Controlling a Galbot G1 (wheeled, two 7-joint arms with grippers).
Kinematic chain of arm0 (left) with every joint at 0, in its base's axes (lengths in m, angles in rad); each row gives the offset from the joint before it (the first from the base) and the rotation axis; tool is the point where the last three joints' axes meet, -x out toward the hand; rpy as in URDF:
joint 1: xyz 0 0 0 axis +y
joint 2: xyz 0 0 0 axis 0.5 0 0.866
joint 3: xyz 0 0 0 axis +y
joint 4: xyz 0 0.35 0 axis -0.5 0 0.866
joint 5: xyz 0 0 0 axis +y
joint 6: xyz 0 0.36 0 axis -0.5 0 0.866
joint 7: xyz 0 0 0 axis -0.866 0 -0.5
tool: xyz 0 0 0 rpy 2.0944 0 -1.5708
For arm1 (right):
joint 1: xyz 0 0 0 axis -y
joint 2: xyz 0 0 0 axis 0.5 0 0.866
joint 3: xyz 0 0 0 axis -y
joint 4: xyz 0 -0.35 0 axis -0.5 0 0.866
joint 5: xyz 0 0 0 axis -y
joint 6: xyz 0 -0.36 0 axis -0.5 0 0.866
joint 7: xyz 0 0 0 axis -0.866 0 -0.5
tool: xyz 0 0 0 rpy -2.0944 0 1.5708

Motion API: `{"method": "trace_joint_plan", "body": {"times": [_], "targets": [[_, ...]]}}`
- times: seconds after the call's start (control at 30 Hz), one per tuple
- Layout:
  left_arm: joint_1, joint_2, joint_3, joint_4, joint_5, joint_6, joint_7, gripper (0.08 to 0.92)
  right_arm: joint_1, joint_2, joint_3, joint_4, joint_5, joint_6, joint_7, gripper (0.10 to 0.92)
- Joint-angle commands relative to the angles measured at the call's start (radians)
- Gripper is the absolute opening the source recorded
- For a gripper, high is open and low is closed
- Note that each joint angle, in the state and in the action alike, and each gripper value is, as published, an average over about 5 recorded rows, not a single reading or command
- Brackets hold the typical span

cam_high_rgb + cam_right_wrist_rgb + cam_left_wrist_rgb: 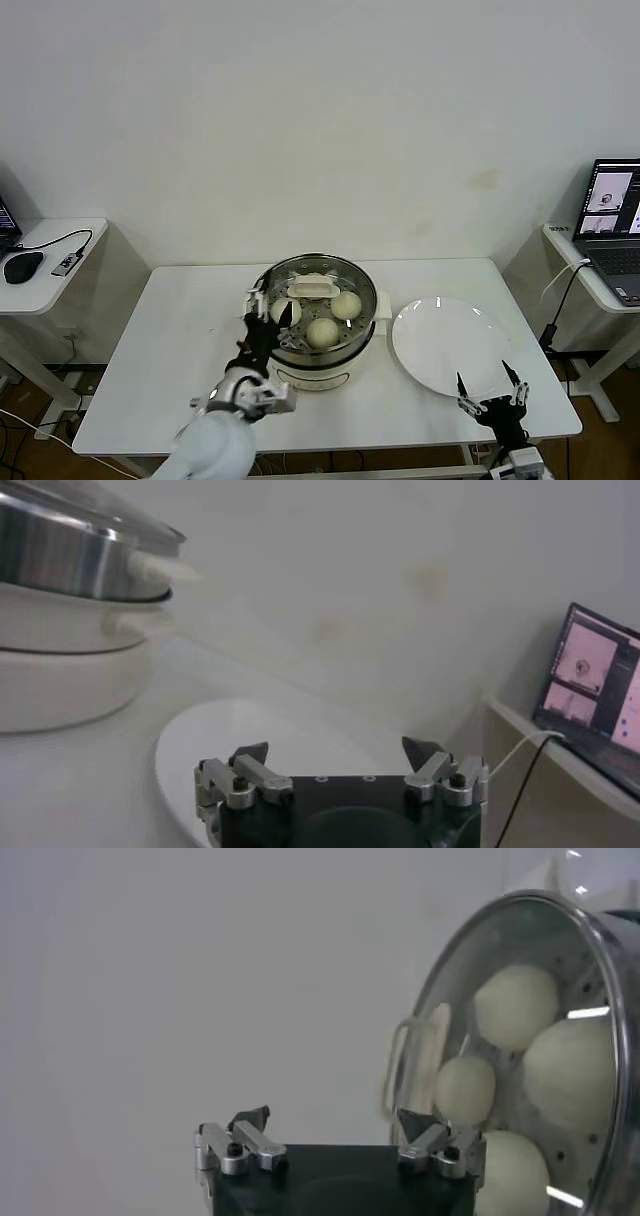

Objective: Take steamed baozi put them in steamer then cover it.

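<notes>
— Glass lid (313,287) sits on the steamer (318,340), buns (322,332) inside?
— Yes. Left gripper (268,322) gapes empty beside it; right gripper (491,385), also wide, hangs by the plate (430,350).

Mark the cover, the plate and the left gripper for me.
cover (312,289): head view, on its cream handle.
plate (440,345): head view, on its bare centre.
left gripper (268,318): head view, midway between its open fingertips.

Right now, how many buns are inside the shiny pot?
4 buns, all in the steamer under the glass lid: bun one, bun two, bun three, bun four.
</notes>
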Motion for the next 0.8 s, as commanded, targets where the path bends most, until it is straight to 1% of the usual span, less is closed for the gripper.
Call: {"method": "trace_joint_plan", "body": {"times": [0.03, 0.17, 0.3, 0.43, 0.63, 0.8], "targets": [[0.436, -0.132, -0.455, 0.052, -0.89, -0.601, -0.358, 0.823, -0.045, -0.074, -0.05, 0.032, 0.153, 0.04, 0.012, 0.823], [0.519, -0.178, -0.505, 0.059, -0.997, -0.642, -0.348, 0.823, -0.088, -0.124, -0.06, 0.046, 0.241, 0.056, 0.006, 0.823], [0.59, -0.184, -0.52, 0.054, -1.019, -0.677, -0.337, 0.823, -0.125, -0.153, -0.073, 0.045, 0.301, 0.063, -0.002, 0.823], [0.636, -0.174, -0.511, 0.069, -1.016, -0.678, -0.316, 0.823, -0.137, -0.154, -0.097, 0.033, 0.3, 0.06, -0.005, 0.823], [0.676, -0.163, -0.527, 0.065, -1.017, -0.675, -0.204, 0.823, -0.139, -0.153, -0.13, 0.019, 0.275, 0.038, 0.001, 0.823], [0.701, -0.178, -0.539, 0.067, -1.022, -0.661, -0.188, 0.823, -0.152, -0.151, -0.147, 0.026, 0.299, 0.028, 0.002, 0.823]]}}
